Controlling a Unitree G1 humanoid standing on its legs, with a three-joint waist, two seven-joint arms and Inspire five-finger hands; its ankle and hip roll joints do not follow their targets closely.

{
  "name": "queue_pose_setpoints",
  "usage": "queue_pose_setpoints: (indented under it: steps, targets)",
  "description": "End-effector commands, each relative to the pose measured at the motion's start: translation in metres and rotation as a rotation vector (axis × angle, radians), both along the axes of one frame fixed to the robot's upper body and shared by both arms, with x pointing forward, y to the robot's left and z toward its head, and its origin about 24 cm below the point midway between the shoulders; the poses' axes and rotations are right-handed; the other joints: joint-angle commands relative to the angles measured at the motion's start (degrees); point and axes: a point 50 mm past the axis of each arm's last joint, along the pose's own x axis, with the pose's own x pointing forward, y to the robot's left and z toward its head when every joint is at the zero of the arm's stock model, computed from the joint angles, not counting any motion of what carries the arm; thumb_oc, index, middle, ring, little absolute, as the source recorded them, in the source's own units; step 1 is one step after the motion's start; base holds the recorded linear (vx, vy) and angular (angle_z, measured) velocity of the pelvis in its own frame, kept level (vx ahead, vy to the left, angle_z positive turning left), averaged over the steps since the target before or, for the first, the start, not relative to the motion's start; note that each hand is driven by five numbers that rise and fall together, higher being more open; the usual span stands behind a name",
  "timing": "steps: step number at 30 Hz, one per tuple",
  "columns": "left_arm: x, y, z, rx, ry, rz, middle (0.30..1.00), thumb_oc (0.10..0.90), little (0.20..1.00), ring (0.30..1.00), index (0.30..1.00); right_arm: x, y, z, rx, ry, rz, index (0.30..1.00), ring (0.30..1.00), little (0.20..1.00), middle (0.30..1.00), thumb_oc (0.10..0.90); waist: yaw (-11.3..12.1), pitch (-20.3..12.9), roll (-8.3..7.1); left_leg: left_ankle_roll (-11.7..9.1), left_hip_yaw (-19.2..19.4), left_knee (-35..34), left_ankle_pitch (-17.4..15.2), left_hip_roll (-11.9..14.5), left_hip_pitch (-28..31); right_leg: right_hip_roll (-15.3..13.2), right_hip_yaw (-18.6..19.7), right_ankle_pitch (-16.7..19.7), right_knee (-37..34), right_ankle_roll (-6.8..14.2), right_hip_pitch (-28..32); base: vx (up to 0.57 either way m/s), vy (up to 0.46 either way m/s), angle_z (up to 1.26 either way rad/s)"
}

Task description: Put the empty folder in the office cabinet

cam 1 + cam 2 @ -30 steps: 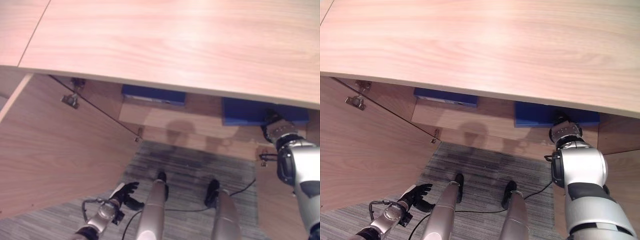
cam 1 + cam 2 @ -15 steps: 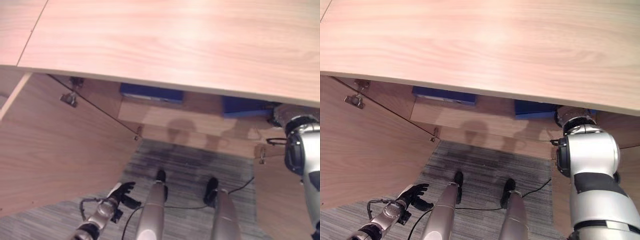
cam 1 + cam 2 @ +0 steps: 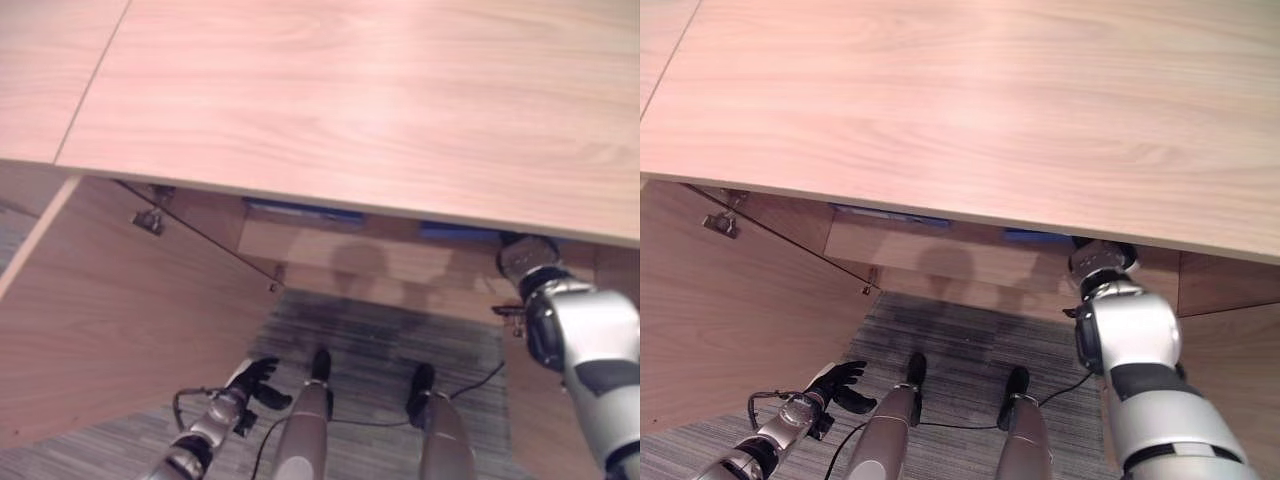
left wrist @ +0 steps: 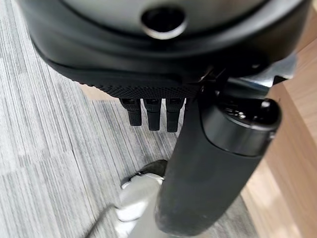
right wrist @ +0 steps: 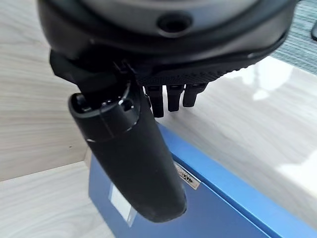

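Looked down past the broad light-wood top (image 3: pixel 380 100) of the office cabinet into the opening beneath. Saw the right arm reaching under the front edge of that top, its dark right hand (image 5: pixel 163 94) inside the cabinet. In the right wrist view, found the flat blue folder (image 5: pixel 213 208) with a small white label lying on the pale wooden shelf (image 5: pixel 257 124), just past the fingers and directly below the thumb. Fingers (image 5: pixel 173 96) hung down in a short row, loosely extended, apart from the folder's surface; thumb stood out straight over the blue cover without pinching it. Hand released, then, with nothing in its grasp. From the head views, caught only a thin blue strip of that folder (image 3: pixel 1035 235) under the top's edge, just beside the right wrist, and a second blue strip (image 3: pixel 300 210) further to the left on the same shelf. Noted the open wooden cabinet door (image 3: pixel 110 300) swung out on the left, with metal hinges near its upper corner. Left hand (image 3: pixel 250 380) hung low over the grey striped carpet (image 3: pixel 390 330), well apart from the cabinet, fingers relaxed and spread, holding nothing.
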Motion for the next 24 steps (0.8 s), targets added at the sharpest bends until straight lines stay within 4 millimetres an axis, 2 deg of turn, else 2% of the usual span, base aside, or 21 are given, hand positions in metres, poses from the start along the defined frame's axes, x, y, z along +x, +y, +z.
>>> queue_pose_setpoints:
  steps: [1,5,12,13,15,16,18,21,22,24]
  targets:
    - [0.006,0.005,0.004,0.046,-0.043,0.004,0.9,0.8,0.9,0.9,0.9,0.011,0.034,-0.003,0.211,-0.061,0.089,0.9,0.9,0.9,0.9,0.8,2.7,-1.6,3.04,-2.2,-5.0,-4.8,0.2,-0.3,-0.9,-3.1,-0.4,-5.3,1.8,6.4,4.5,0.02,0.041,0.16]
    - [0.004,0.004,0.003,0.051,-0.045,-0.001,0.9,0.8,0.9,0.9,0.9,0.012,0.028,0.001,0.222,-0.101,0.066,0.9,0.9,0.9,0.9,0.8,3.1,-1.6,3.65,-2.1,-5.2,-5.8,0.9,-0.9,-0.6,-3.8,-0.8,-4.9,1.2,6.8,5.0,0.02,0.039,0.11]
    - [-0.002,0.009,0.001,0.08,-0.036,-0.03,0.9,0.8,0.9,0.9,0.9,0.017,-0.017,0.061,0.069,-0.239,0.035,0.9,0.9,0.9,0.9,0.8,3.9,-1.9,4.48,-1.9,-5.3,-8.8,2.5,-1.5,0.3,-5.1,-1.2,-3.9,-0.4,7.3,5.7,0.02,0.037,0.13]
    - [-0.002,0.009,0.001,0.079,-0.038,-0.031,0.9,0.8,0.9,0.9,0.9,0.017,-0.018,0.061,0.068,-0.24,0.034,0.9,0.9,0.9,0.9,0.8,3.9,-1.8,4.56,-1.9,-5.3,-8.9,2.5,-1.5,0.4,-5.1,-1.2,-3.8,-0.5,7.3,5.7,0.01,0.003,0.04]
    - [-0.007,0.01,-0.001,0.092,-0.025,-0.055,0.9,0.8,0.9,0.9,0.9,0.012,-0.04,0.082,-0.014,-0.257,0.01,0.9,0.9,0.9,0.9,0.8,4.3,-2.0,4.62,-1.8,-5.4,-9.5,2.8,-1.6,0.8,-5.3,-1.3,-3.5,-1.3,7.5,6.4,0.0,0.0,0.0]
    - [-0.007,0.009,-0.001,0.091,-0.025,-0.059,0.9,0.8,0.9,0.9,0.9,0.01,-0.044,0.084,-0.033,-0.251,0.005,0.9,0.9,0.9,0.9,0.8,4.4,-2.1,4.57,-1.8,-5.4,-9.7,2.8,-1.7,1.0,-5.3,-1.5,-3.4,-1.5,7.5,6.7,0.0,0.0,0.0]
    - [-0.007,0.008,-0.001,0.09,-0.023,-0.066,0.9,0.8,0.9,0.9,0.9,0.008,-0.048,0.082,-0.04,-0.24,-0.002,0.9,0.9,0.9,0.9,0.8,4.4,-2.1,4.66,-1.8,-5.5,-10.0,2.9,-1.6,1.4,-5.3,-1.6,-3.3,-1.9,7.6,7.2,0.01,-0.002,0.02]
    - [-0.002,0.003,0.0,0.076,-0.023,-0.07,0.9,0.8,0.9,0.9,0.9,0.003,-0.049,0.062,-0.007,-0.195,-0.009,0.9,0.9,0.9,0.9,0.8,4.0,-2.7,4.28,-1.9,-5.6,-11.1,3.0,-1.3,2.7,-5.2,-2.0,-2.8,-3.7,7.7,9.0,0.03,-0.005,0.04]
    - [-0.002,0.003,0.0,0.077,-0.022,-0.07,0.9,0.8,0.9,0.9,0.9,0.003,-0.049,0.061,-0.007,-0.195,-0.009,0.9,0.9,0.9,0.9,0.8,4.0,-2.7,4.28,-1.9,-5.6,-11.2,3.0,-1.2,2.9,-5.2,-2.1,-2.8,-3.8,7.8,9.2,0.04,0.004,0.07]
    - [-0.002,0.001,-0.001,0.07,-0.018,-0.066,0.9,0.8,0.9,0.9,0.9,-0.001,-0.043,0.036,0.022,-0.15,-0.004,0.9,0.9,0.9,0.9,0.8,3.5,-3.5,3.65,-2.1,-5.6,-13.1,3.5,-0.8,4.8,-5.0,-2.9,-1.7,-6.4,7.8,11.4,0.06,0.003,0.04]
